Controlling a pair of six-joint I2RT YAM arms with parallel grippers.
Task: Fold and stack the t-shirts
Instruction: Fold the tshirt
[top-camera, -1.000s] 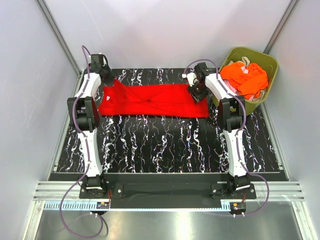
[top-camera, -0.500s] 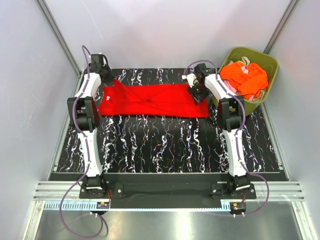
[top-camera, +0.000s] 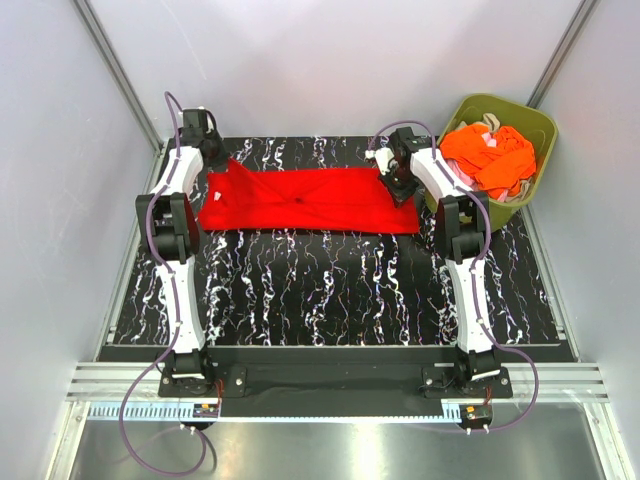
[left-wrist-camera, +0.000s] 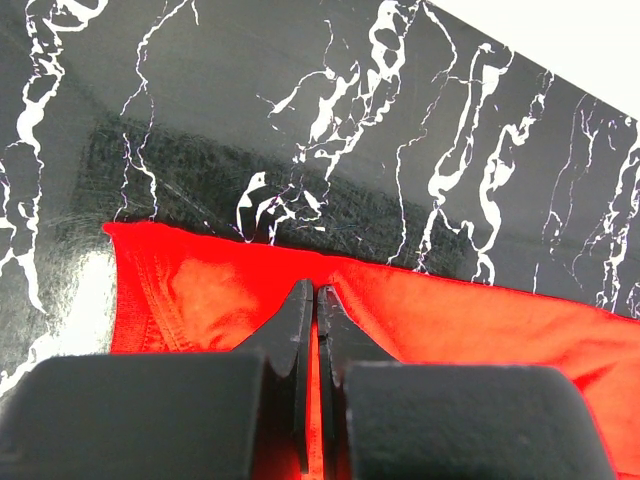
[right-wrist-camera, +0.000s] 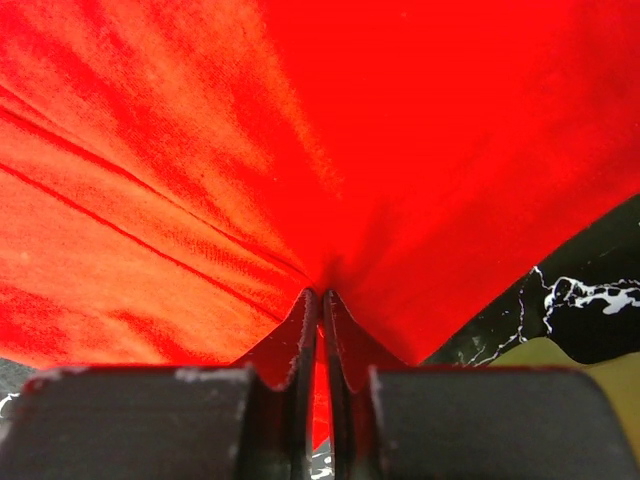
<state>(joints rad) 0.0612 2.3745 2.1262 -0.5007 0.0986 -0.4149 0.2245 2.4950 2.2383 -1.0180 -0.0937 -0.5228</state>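
left claw (left-wrist-camera: 315, 293) clamped closed on red t-shirt (left-wrist-camera: 480, 320), right claw (right-wrist-camera: 321, 297) clamped on its other end

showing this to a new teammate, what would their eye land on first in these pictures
A bright red t-shirt lies stretched in a long band across the far side of the black, white-veined table. The left fingers and the right fingers are each shut on one end of it. At the far right, an olive-green bin holds a heap of orange shirts.
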